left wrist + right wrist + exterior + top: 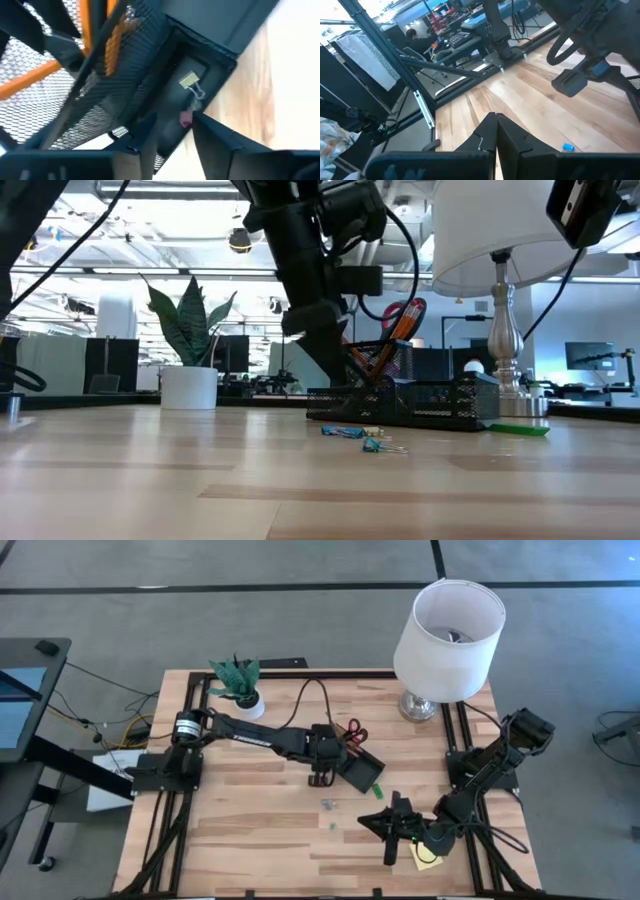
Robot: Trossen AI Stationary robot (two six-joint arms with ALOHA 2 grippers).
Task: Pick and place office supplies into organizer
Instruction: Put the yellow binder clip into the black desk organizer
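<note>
The black mesh organizer (358, 768) stands mid-table and holds red-handled scissors (353, 729) and orange pencils (111, 35). My left gripper (172, 120) is open over its low front compartment, where a pale binder clip (190, 82) lies. A small pink clip (186, 118) shows by one fingertip. My right gripper (495, 122) is shut and empty, well above the table near the yellow sticky-note pad (427, 856). A green block (378, 790) and loose clips (327, 804) lie on the wood. My left gripper stands over the organizer's front compartment (210, 75) with its fingers apart. The pink clip sits right at the tip of one finger (200, 122); I cannot tell whether that finger touches it.
A white-shaded lamp (448, 630) stands at the far right and a potted plant (240, 685) at the far left. A cable (310, 690) runs behind the organizer. A blue clip (567, 147) lies ahead of the right gripper. Bare wood stretches along the near left.
</note>
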